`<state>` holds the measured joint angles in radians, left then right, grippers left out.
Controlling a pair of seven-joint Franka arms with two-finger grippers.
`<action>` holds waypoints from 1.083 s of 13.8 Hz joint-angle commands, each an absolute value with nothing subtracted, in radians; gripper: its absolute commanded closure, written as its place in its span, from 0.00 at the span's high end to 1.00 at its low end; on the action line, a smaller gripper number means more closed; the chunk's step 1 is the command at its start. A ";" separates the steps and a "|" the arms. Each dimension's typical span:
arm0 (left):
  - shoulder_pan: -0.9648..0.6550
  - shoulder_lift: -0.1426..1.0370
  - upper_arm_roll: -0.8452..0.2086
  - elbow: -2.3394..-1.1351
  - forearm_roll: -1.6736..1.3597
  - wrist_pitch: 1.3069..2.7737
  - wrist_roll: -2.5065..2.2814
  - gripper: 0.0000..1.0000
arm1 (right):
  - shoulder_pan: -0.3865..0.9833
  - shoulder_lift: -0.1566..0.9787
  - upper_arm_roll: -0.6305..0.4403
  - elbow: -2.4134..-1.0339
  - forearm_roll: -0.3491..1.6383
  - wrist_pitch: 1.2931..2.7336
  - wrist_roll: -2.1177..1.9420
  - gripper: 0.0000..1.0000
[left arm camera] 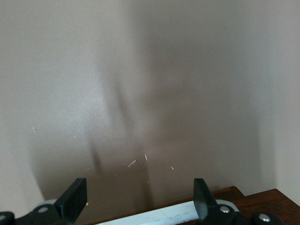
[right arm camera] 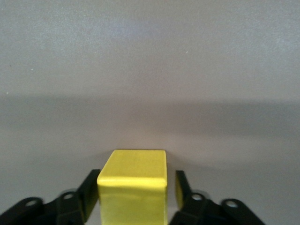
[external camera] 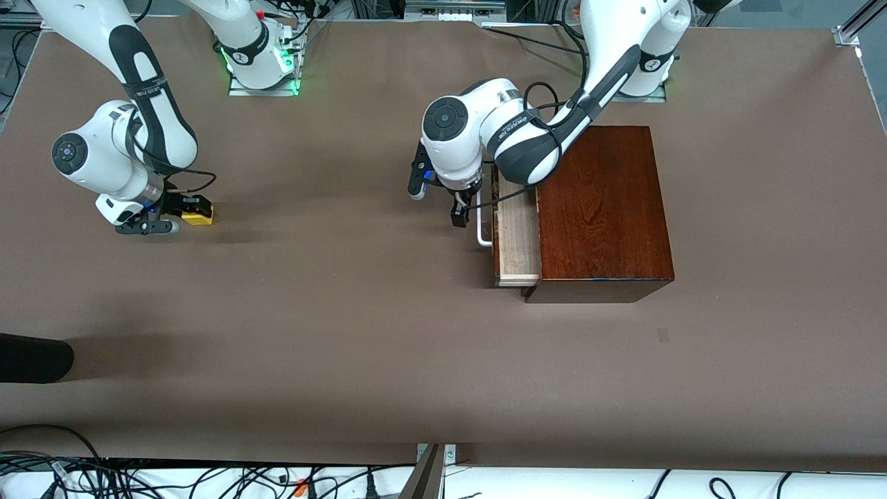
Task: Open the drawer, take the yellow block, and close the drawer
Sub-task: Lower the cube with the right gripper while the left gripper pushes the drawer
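Observation:
The dark reddish-brown wooden box (external camera: 603, 208) stands toward the left arm's end of the table. Its drawer (external camera: 518, 239) is pulled partly out and shows a pale interior. My left gripper (external camera: 461, 211) is open at the white handle (external camera: 484, 232). In the left wrist view its fingers (left arm camera: 75, 199) stand wide apart with the handle (left arm camera: 154, 216) running behind the right-hand one. The yellow block (external camera: 197, 212) rests on the table toward the right arm's end. My right gripper (external camera: 186, 213) is low around it. In the right wrist view the block (right arm camera: 133, 187) sits between the fingers (right arm camera: 183, 187) with a small gap showing.
A dark rounded object (external camera: 31, 357) lies at the table's edge toward the right arm's end, nearer to the front camera. Cables (external camera: 208, 478) run along the edge nearest the front camera. The arm bases (external camera: 260, 66) stand at the edge farthest from the front camera.

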<state>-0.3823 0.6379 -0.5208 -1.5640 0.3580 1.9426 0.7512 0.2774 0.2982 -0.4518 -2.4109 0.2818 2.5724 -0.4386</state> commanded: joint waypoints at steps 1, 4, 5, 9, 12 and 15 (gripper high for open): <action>-0.368 0.623 -0.503 -1.560 0.408 1.864 0.758 1.00 | 0.279 0.298 -0.449 -2.392 0.307 2.574 -0.449 1.00; -0.356 0.620 -0.500 -1.555 0.408 1.806 0.755 1.00 | 0.281 0.265 -0.445 -2.352 0.307 2.550 -0.413 1.00; -0.348 0.620 -0.500 -1.555 0.408 1.799 0.755 1.00 | 0.281 0.252 -0.443 -2.332 0.307 2.525 -0.402 1.00; -0.316 0.606 -0.495 -1.555 0.408 1.776 0.755 1.00 | 0.275 0.288 -0.449 -2.078 0.295 2.196 -0.351 1.00; -0.314 0.606 -0.494 -1.555 0.408 1.769 0.755 1.00 | 0.270 0.296 -0.451 -1.982 0.266 2.112 -0.302 1.00; -0.314 0.598 -0.494 -1.557 0.408 1.763 0.755 1.00 | 0.272 0.293 -0.451 -1.872 0.213 1.963 -0.240 1.00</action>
<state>-0.3157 0.6259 -0.5014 -1.5558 0.3707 1.7920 0.7439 0.2774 0.2751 -0.4505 -1.9622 0.2516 2.0667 -0.2887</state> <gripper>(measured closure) 0.000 0.000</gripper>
